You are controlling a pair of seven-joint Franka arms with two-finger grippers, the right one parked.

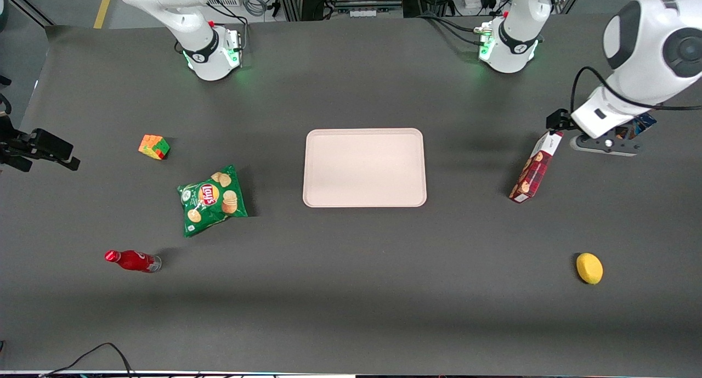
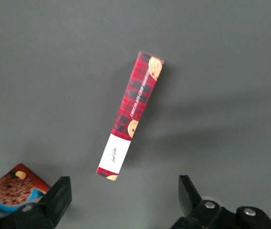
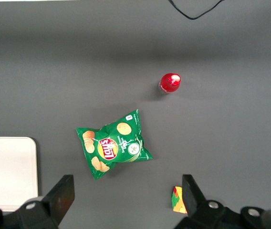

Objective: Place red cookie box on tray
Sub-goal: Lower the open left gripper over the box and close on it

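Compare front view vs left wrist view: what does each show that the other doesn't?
Front only: the tray, chips bag, puzzle cube, red bottle and yellow lemon.
Left wrist only: the chocolate cookie box face.
Both: the red cookie box on the dark table, off the tray, toward the working arm's end.

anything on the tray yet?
Nothing: the tray is bare across its whole surface, none of it covered. The red cookie box stands on the table toward the working arm's end, and the gripper hangs above it, fingers open.
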